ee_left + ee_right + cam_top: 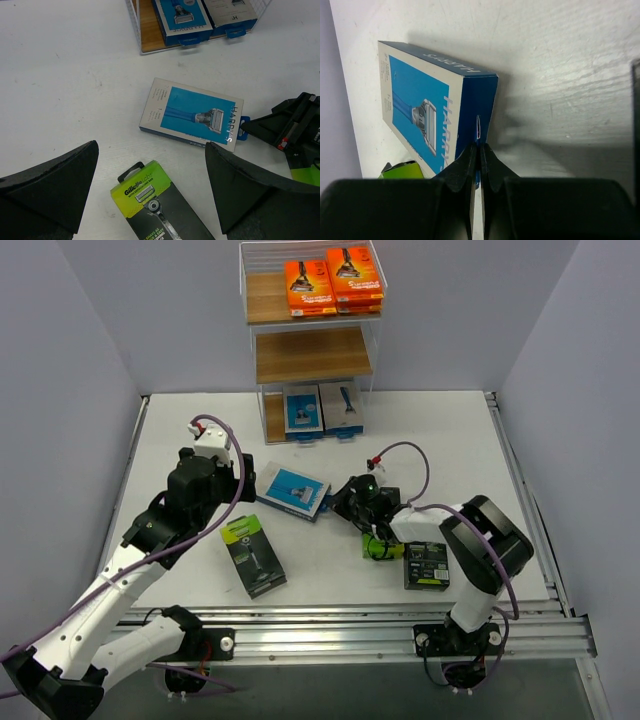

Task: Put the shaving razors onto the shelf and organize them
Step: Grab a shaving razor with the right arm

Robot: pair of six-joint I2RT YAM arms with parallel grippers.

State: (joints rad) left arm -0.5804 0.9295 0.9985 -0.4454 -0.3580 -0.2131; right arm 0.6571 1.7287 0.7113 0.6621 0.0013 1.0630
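We see the right gripper [479,146] pinching the blue-and-white pack [420,102] by its tab; the left gripper [151,145] stands wide, empty.

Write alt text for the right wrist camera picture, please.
The right gripper, jaws shut, pinches the blue hang tab of a blue-and-white razor pack lying on the white table. A corner of a lime-green pack peeks in at lower left, beside the gripper's dark body.
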